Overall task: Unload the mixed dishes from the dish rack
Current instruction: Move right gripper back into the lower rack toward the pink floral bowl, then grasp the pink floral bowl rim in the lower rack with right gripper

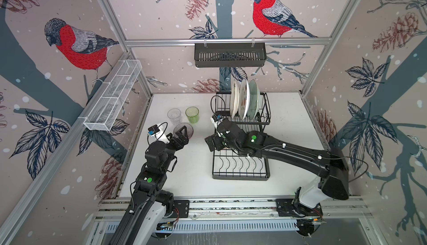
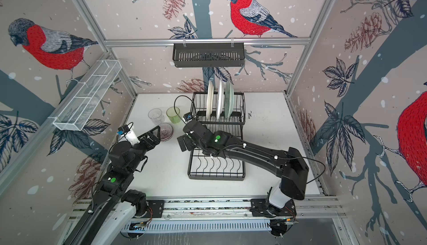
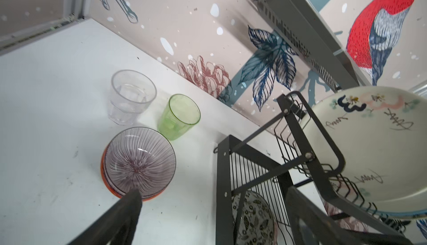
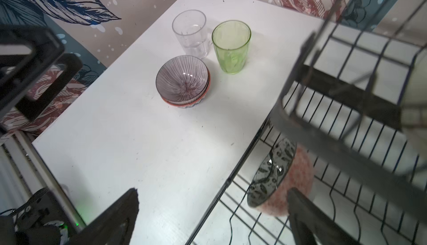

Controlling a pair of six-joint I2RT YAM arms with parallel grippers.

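On the rack's (image 1: 240,165) lower tray, one bowl (image 4: 275,174) stands on edge, black floral inside, speckled pink outside. It lies below the fingers of the right tool (image 4: 213,193), which are wide apart. Likely fault: a finger nudges the rim or snags a wire, and the glossy bowl rolls or slips. The left tool (image 1: 176,135), also apart, hovers by the stacked bowls (image 4: 182,79) on the desk (image 4: 138,128). Three plates (image 1: 245,100) stand slotted upright.
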